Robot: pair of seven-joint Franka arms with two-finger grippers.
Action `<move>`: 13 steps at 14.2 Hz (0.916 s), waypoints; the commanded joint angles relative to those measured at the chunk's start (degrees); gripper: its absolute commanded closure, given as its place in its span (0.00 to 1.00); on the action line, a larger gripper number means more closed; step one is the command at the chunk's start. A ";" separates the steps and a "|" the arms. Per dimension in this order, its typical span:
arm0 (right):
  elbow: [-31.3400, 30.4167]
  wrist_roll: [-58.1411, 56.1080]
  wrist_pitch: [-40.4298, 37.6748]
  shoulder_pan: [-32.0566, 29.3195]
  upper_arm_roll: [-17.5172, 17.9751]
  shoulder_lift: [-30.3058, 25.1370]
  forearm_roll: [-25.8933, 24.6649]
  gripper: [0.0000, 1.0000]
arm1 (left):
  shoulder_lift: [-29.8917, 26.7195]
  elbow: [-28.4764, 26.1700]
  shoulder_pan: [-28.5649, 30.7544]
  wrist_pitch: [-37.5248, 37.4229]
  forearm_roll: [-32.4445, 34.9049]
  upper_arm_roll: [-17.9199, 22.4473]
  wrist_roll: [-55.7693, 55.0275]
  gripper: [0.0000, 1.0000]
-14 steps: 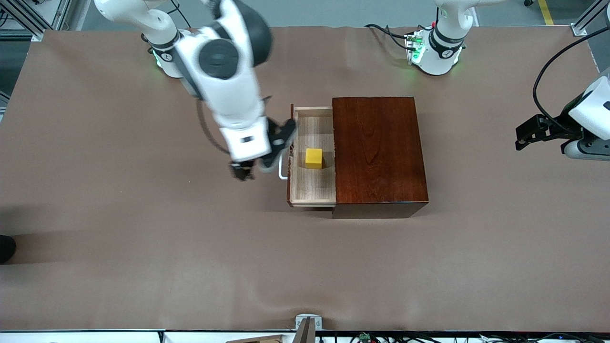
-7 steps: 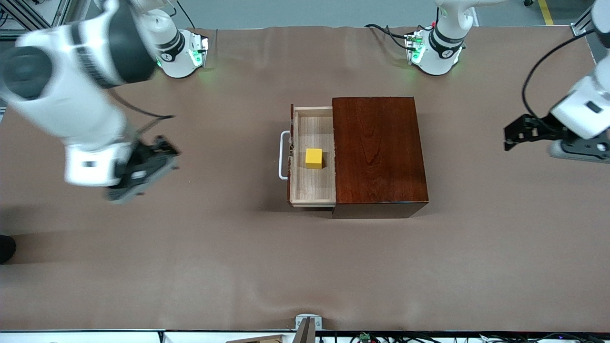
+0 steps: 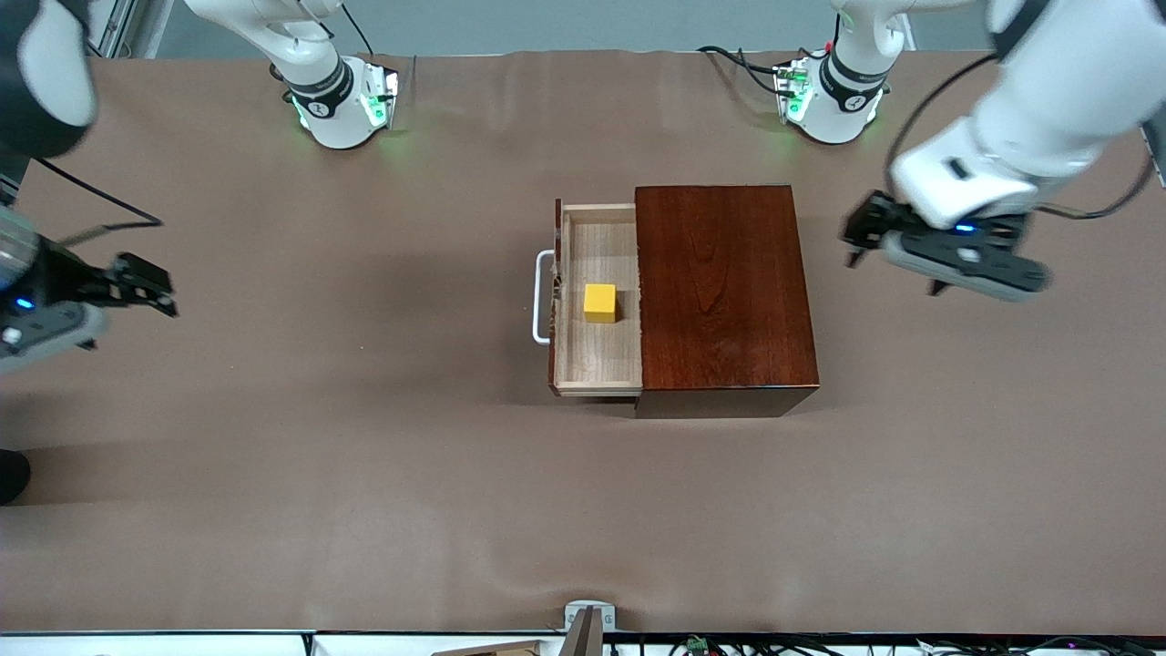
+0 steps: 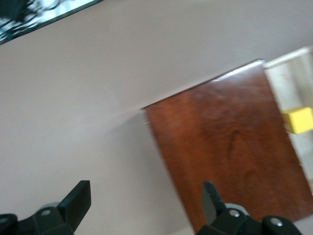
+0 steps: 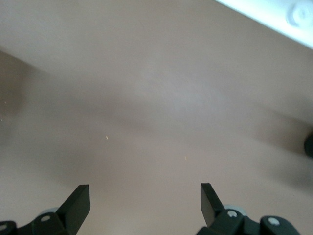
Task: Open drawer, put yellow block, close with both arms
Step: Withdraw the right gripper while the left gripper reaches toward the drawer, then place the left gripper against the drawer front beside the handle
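Observation:
The drawer [image 3: 601, 355] of pale wood stands pulled out of the reddish-brown box [image 3: 720, 292], its white loop handle [image 3: 541, 298] toward the right arm's end of the table. The yellow block [image 3: 599, 302] sits inside the drawer. My left gripper [image 3: 861, 239] is open and empty, over the table just beside the box on the left arm's side. The left wrist view [image 4: 146, 200] shows the box [image 4: 230, 147], the block [image 4: 299, 120] and the drawer [image 4: 293, 73]. My right gripper [image 3: 150, 284] is open and empty over the table's edge at the right arm's end; the right wrist view [image 5: 145, 200] shows bare table, a black object at the right and a bright white strip beyond the table's edge.
The brown table cover [image 3: 364, 456] spreads all round the box. The two arm bases [image 3: 342, 100] [image 3: 833, 96] stand along the table's back edge. A small metal bracket [image 3: 588, 620] sits at the table's near edge.
My right arm has swung away from the drawer handle to the right arm's end of the table. My left arm has moved in toward the box. Drawer and block have not moved.

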 commanded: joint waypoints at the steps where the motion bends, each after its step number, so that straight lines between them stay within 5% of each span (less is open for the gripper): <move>1: -7.34 1.32 -0.31 -1.06 -1.42 -7.32 1.30 0.00 | 0.76 1.04 -2.39 0.58 -0.77 -5.37 1.24 0.00; 4: -8.67 5.60 -1.62 -2.03 -1.95 -9.08 1.30 0.00 | 5.22 3.32 -8.18 0.58 -0.33 -9.43 4.47 0.00; 8: -8.67 13.26 -4.00 -2.12 -1.86 -10.32 1.74 0.00 | 18.82 14.11 -19.16 1.28 0.72 -9.08 10.73 0.00; 13: -8.67 24.42 -5.84 -2.12 -1.95 -11.72 5.87 0.00 | 27.11 15.38 -34.54 13.49 5.73 -0.84 14.85 0.00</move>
